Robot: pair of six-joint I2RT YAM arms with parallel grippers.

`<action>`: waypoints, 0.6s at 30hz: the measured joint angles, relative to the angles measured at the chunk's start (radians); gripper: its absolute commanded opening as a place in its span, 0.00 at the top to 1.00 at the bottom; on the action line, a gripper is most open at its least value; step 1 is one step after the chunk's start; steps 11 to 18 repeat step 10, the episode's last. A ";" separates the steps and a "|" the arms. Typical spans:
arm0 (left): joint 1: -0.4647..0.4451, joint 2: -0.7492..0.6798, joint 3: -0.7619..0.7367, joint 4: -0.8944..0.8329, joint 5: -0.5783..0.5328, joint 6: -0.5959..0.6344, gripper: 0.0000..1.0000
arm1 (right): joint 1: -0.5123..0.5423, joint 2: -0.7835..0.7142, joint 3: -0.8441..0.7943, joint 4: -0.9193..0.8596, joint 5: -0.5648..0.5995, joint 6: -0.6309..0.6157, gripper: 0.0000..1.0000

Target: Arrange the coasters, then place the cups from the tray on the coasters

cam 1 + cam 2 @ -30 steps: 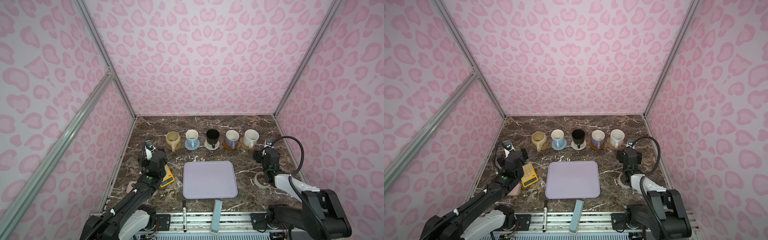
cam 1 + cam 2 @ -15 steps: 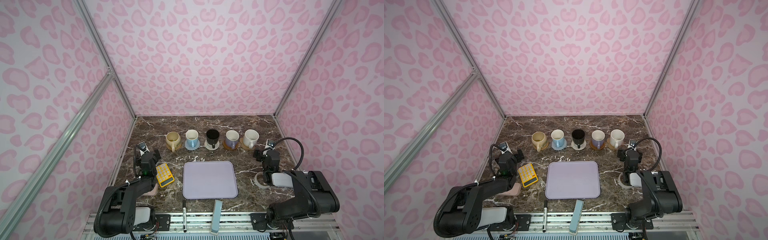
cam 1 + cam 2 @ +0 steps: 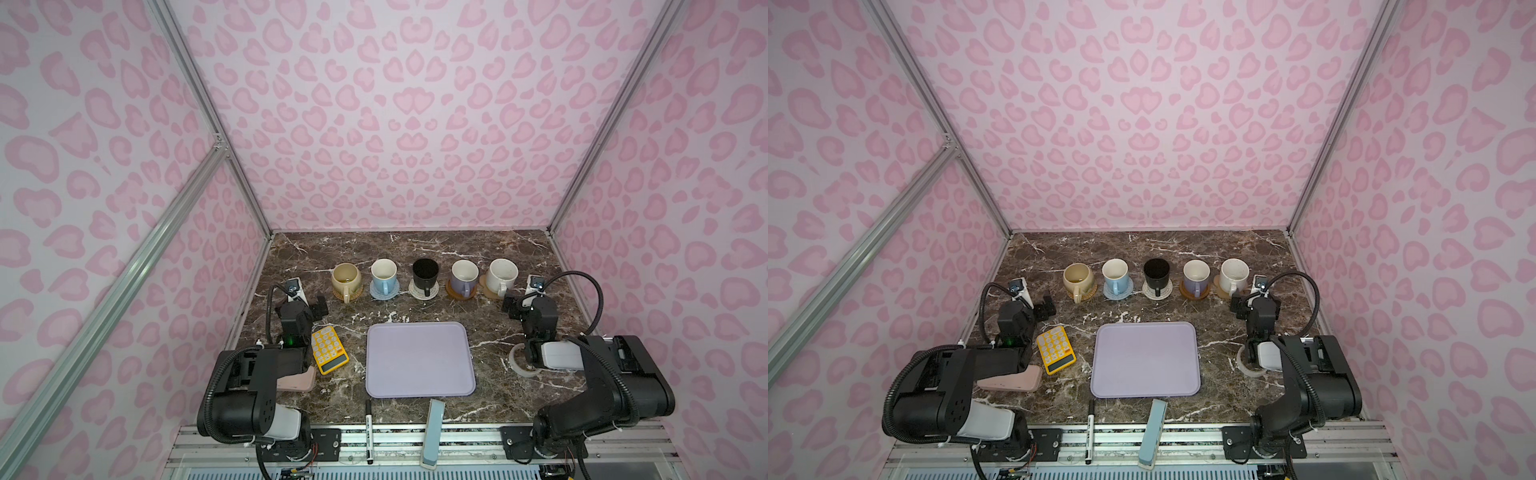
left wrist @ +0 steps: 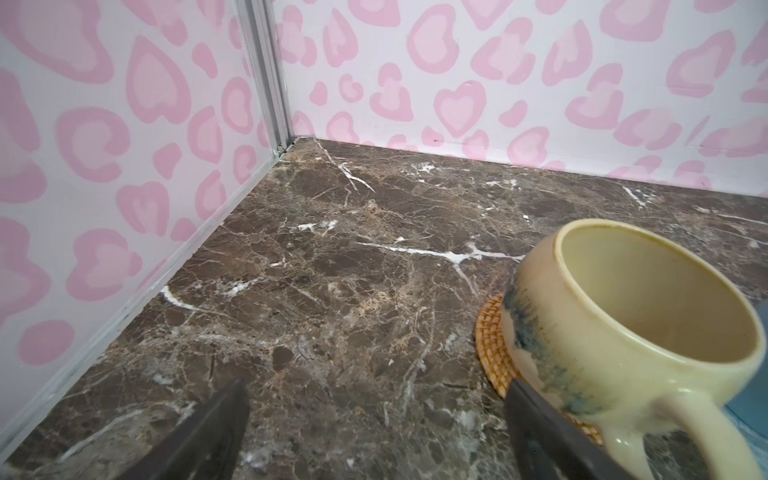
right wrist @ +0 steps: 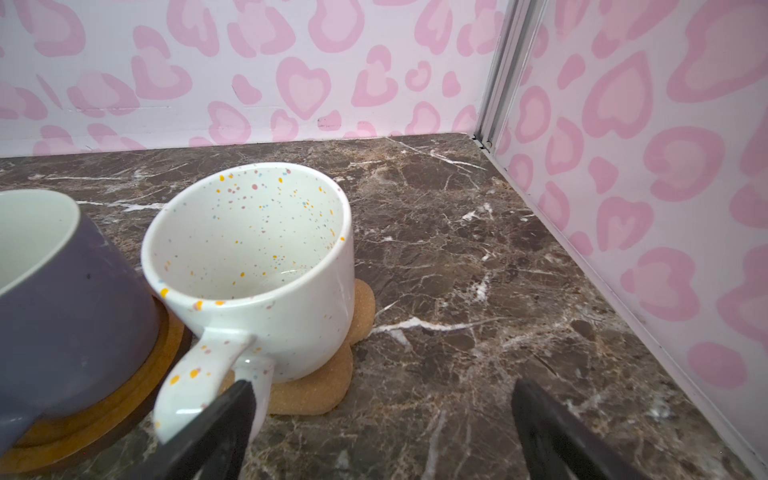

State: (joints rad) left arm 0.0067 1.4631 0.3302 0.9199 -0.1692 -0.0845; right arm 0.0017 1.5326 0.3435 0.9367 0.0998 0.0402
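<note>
In both top views five glazed cups (image 3: 425, 272) stand in a far row on the coasters (image 3: 434, 291), beyond the smooth, round-cornered lavender tray (image 3: 1146, 361) on veined marble (image 3: 498, 249). In the left wrist view the left gripper (image 4: 376, 395) gapes wide, holding nothing, beside the rounded beige-yellow mug (image 4: 623, 316) on its woven orange coaster (image 4: 488, 332). In the right wrist view the right gripper (image 5: 384, 388) spreads wide and empty by the speckled white mug (image 5: 257, 257) on the cork paw (image 5: 316, 386).

tape roll (image 3: 514, 362), 4 o'clock of tray (image 3: 419, 359): half under right arm (image 3: 561, 355) | pink case (image 3: 297, 380), 8 o'clock: mostly under left arm (image 3: 266, 365) | lavender mug (image 5: 62, 291): cut by wrist frame edge | blue mug (image 4: 748, 409): sliver only
</note>
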 measured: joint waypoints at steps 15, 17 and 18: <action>0.001 0.000 0.000 0.000 0.021 0.006 0.03 | 0.011 0.002 0.006 -0.001 0.006 -0.010 0.02; 0.001 0.000 0.000 0.000 0.021 0.006 0.03 | 0.011 0.002 0.006 -0.001 0.006 -0.010 0.02; 0.001 0.000 0.000 0.000 0.021 0.006 0.03 | 0.011 0.002 0.006 -0.001 0.006 -0.010 0.02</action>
